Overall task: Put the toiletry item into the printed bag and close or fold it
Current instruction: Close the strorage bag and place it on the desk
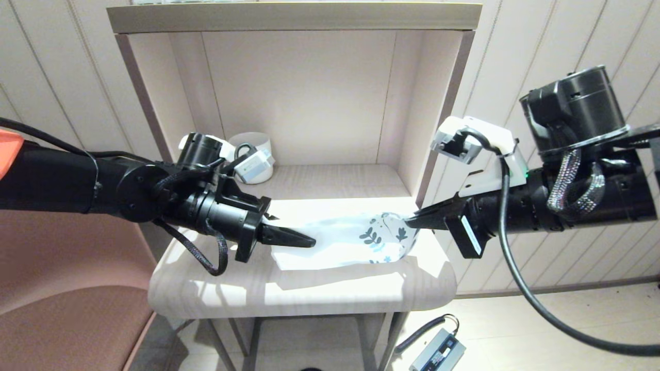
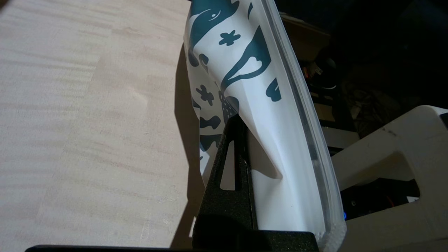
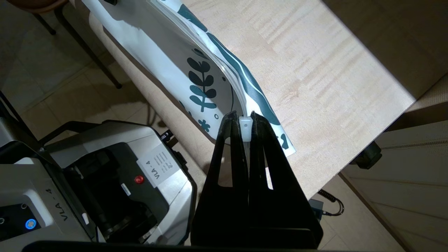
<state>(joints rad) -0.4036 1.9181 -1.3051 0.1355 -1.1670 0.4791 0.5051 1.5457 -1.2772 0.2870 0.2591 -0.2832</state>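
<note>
The printed bag [image 1: 350, 239] hangs stretched between my two grippers just above the pale wooden table [image 1: 309, 293]. Its dark teal leaves are at the right end. My left gripper [image 1: 309, 240] is shut on the plain white end; in the left wrist view the bag [image 2: 280, 140] runs up past the closed fingertips [image 2: 235, 120]. My right gripper [image 1: 409, 221] is shut on the white zip slider [image 3: 246, 126] at the bag's printed end [image 3: 199, 84]. The toiletry item is not visible in any view.
A white ribbed mug [image 1: 255, 154] stands at the back left of the open cubby, partly behind my left wrist. Both arms come in from outside the cubby's side walls. A pink chair [image 1: 62, 288] is at the left, and a power adapter [image 1: 438, 353] lies on the floor.
</note>
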